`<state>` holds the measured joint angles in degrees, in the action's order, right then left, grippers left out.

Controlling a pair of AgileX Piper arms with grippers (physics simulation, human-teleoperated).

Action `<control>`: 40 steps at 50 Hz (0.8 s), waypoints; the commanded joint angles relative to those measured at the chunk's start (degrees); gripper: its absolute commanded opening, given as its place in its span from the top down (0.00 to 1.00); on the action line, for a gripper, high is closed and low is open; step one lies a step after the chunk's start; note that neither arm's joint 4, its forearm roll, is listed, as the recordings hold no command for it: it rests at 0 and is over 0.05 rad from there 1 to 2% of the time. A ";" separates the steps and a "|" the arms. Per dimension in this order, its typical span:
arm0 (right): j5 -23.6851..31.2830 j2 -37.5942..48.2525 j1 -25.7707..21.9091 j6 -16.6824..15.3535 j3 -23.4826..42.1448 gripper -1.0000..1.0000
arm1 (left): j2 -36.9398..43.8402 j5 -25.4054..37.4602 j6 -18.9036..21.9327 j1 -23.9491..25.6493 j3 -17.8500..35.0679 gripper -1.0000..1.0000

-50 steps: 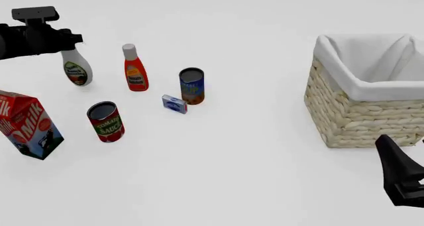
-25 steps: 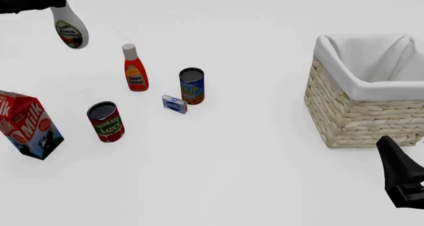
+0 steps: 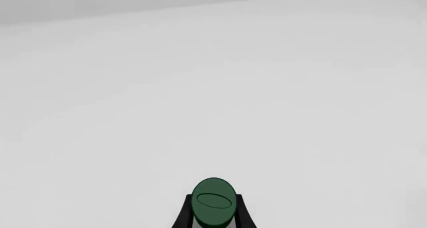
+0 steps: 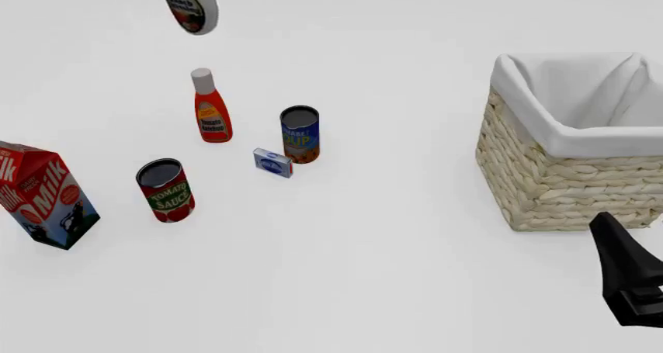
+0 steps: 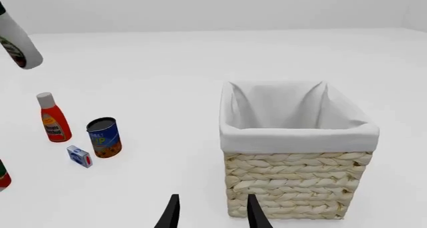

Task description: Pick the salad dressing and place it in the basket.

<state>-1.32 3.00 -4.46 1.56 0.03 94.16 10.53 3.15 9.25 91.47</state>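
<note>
The salad dressing [image 4: 189, 8], a white bottle with a round green-brown label, hangs high above the table at the far left; its top is cut off by the front view's edge. In the left wrist view its dark green cap [image 3: 213, 195] sits between the two black fingers of my left gripper [image 3: 213, 210], which is shut on it. The bottle also shows in the right wrist view [image 5: 17, 45]. The wicker basket [image 4: 549, 190] [image 5: 293, 183] with white lining stands at the right. My right gripper [image 4: 626, 279] [image 5: 212, 215] waits open just in front of the basket, holding nothing.
On the table's left half stand a red bottle with a white cap [image 4: 211, 109], a blue can [image 4: 300, 133], a small blue box [image 4: 272, 163], a tomato sauce can [image 4: 166, 190] and a milk carton [image 4: 42, 194].
The salad dressing has risen off the table and moved right, held by my left gripper. The left arm has gone out of the front view. The right arm has stayed put.
</note>
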 commanded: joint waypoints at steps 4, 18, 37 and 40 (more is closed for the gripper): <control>-0.24 0.23 -0.01 0.04 0.00 0.00 | -5.43 -1.69 2.40 12.07 -6.00 1.00; 0.15 0.00 -0.30 0.05 0.00 0.00 | -7.02 -4.27 2.52 21.97 -12.52 1.00; 0.83 -1.14 -0.27 -0.08 0.02 0.00 | -7.61 -6.42 2.87 27.56 -16.66 1.00; 0.56 -1.00 -1.39 -0.67 -0.01 0.00 | -7.53 -6.72 2.98 27.68 -17.09 1.00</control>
<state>-0.60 2.09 -4.93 1.53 0.02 87.13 4.92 5.11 34.80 75.74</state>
